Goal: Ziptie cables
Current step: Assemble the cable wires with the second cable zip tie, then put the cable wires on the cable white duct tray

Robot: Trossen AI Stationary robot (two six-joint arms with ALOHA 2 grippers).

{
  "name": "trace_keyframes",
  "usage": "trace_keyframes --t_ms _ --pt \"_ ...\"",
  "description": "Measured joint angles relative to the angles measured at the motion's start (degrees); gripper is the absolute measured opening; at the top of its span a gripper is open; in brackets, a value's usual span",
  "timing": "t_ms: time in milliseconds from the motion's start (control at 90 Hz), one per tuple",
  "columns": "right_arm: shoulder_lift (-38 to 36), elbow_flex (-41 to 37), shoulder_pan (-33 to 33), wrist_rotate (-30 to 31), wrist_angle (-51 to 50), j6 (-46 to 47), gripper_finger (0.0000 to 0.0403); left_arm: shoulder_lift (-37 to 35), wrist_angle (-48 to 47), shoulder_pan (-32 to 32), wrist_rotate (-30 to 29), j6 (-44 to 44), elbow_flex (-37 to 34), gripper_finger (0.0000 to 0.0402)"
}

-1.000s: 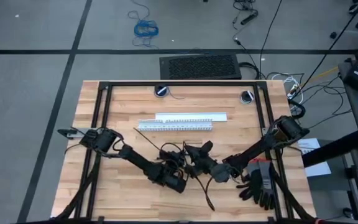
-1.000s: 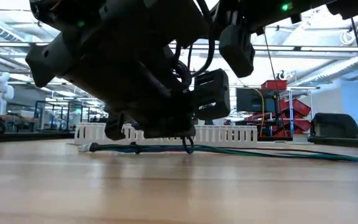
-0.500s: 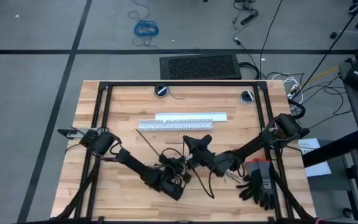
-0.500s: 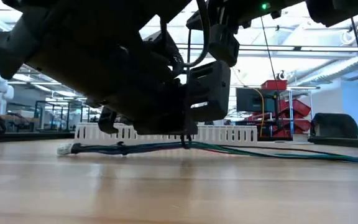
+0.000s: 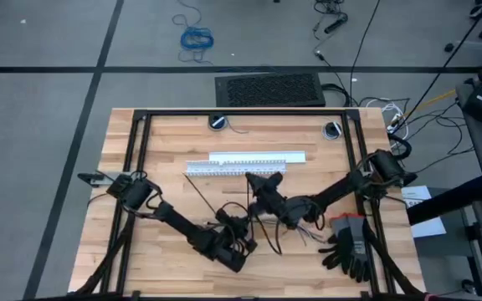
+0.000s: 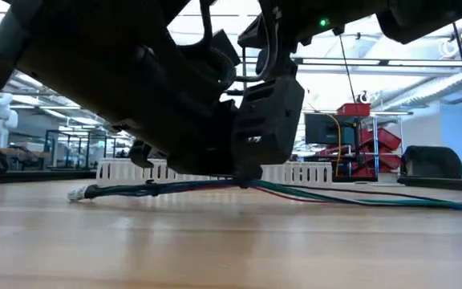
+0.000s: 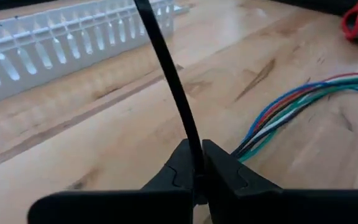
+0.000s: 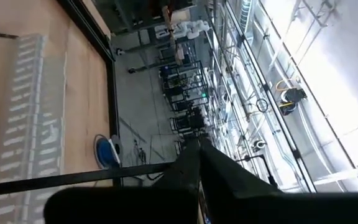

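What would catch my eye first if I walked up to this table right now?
Probably the two dark arms meeting over the middle of the wooden table. The left gripper pinches a long thin black ziptie that slants up toward the white slotted duct. Beside it lie the cables, a bright fan of blue, green, red and white wires flat on the wood.

Black ziptie (image 7: 173,81) — white slotted duct (image 7: 73,37) — blue, green, perhaps red cables (image 7: 291,112)

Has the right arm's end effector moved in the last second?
Yes. In the high view the right end effector has swung toward the white slotted plastic duct and now sits just beside it.
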Motion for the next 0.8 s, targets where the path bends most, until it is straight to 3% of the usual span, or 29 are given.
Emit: trace_keyframes --t_ms 278,500,633,800 --pt "0.0 -0.01 -1.13 -0.13 -3.88 2.07 0.0 0.0 -0.16 -3.0 1.62 -0.56 -0.01 0.0017" --pt "-0.29 0.03 -0.23 0.94 -23.37 14.67 0.0 0.22 0.15 -4.8 3.01 -2.04 -0.11 0.0022" --pt "-0.35 0.08 1.01 1.42 -34.64 23.65 0.0017 0.22 2.83 -4.84 4.14 -1.55 -0.11 0.007" --pt "-0.35 0.1 3.35 1.18 -43.56 30.97 0.0072 -0.14 3.52 -4.69 4.48 -1.84 -0.12 0.0147"
